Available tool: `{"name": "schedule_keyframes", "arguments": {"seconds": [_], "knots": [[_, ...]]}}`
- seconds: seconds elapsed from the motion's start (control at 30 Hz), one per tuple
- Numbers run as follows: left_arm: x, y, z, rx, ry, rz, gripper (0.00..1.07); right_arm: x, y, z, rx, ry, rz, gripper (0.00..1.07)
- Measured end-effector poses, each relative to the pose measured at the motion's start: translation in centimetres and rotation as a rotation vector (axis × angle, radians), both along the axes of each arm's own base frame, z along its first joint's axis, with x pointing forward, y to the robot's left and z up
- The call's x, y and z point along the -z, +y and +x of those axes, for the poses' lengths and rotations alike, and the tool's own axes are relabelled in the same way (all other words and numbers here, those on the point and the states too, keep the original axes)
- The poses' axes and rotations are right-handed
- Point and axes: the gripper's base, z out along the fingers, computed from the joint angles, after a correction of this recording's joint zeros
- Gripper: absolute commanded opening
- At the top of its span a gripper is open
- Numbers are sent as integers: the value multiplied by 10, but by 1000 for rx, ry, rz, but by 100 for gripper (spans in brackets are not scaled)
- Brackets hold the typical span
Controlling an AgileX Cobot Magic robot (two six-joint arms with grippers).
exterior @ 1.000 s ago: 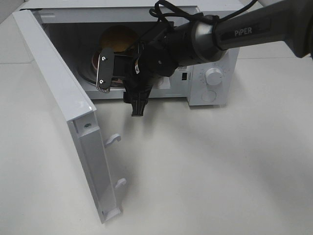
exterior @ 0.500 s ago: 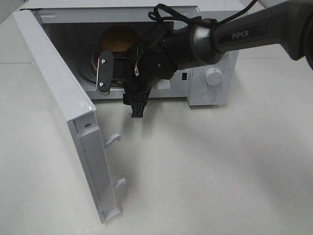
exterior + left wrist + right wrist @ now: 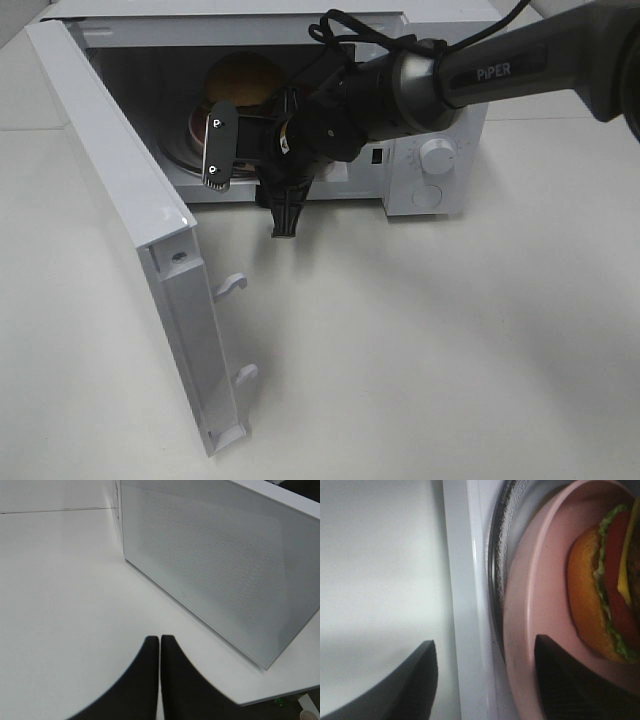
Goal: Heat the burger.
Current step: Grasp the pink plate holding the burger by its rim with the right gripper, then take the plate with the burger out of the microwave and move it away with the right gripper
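burger (image 3: pixel 600 590) on pink plate (image 3: pixel 540 605) inside microwave (image 3: pixel 440 160), right claw (image 3: pixel 485 680) spread astride plate rim, left claw (image 3: pixel 160 645) pressed together

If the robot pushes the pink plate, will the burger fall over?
Probably not. The burger sits well inside the pink plate, whose raised rim would likely catch it. But it is a tall stack of bun, lettuce, tomato and cheese, so a quick shove might slide the layers apart. The plate looks smooth and may slip easily on the microwave's glass tray.
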Motion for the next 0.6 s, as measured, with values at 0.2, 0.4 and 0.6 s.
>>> {"name": "schedule_keyframes", "arguments": {"seconds": [0.2, 0.4, 0.6], "knots": [[0, 0, 0, 0, 0, 0, 0, -3, 0, 3, 2, -10, 8, 24], [0, 0, 0, 0, 0, 0, 0, -4, 0, 3, 0, -15, 5, 13], [0, 0, 0, 0, 0, 0, 0, -3, -2, 2, 6, 0, -13, 4]]}}
